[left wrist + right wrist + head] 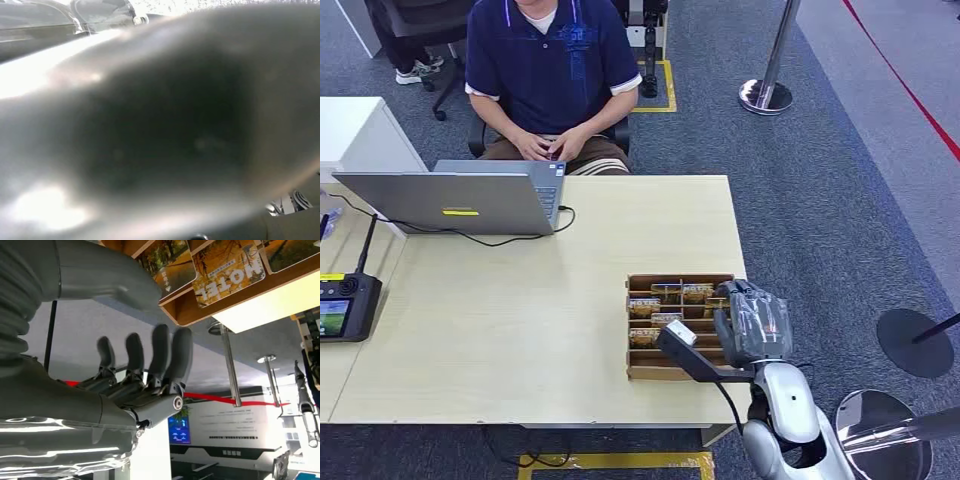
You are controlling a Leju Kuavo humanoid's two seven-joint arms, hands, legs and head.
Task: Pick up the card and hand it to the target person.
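A: What sits closest to you?

B: Your right hand (752,322), raised at the near right corner of the table (509,320), just beside the right end of the wooden card box (675,325). From the wrist camera you see its dark fingers (158,357) curled partway with gaps between them, the thumb (109,282) stretched out apart, and nothing in its grasp.

A: And the cards?

B: You find the cards (675,295) lying in the compartments of the box, several printed with autumn trees; up close, one reads "MOTEL" (226,272). None of them touches your hand.

A: Who is there to take one?

B: A person (550,70) in a dark blue shirt sits at the far side of the table, both hands together in the lap, well apart from the box.

A: What else lies on the table?

B: A grey laptop (448,200) stands open before that person, its cable trailing left. A black handheld controller (346,300) with a small screen rests at your left edge.

A: Your left hand?

B: The left wrist picture is a blurred grey surface; you cannot tell how that hand lies.
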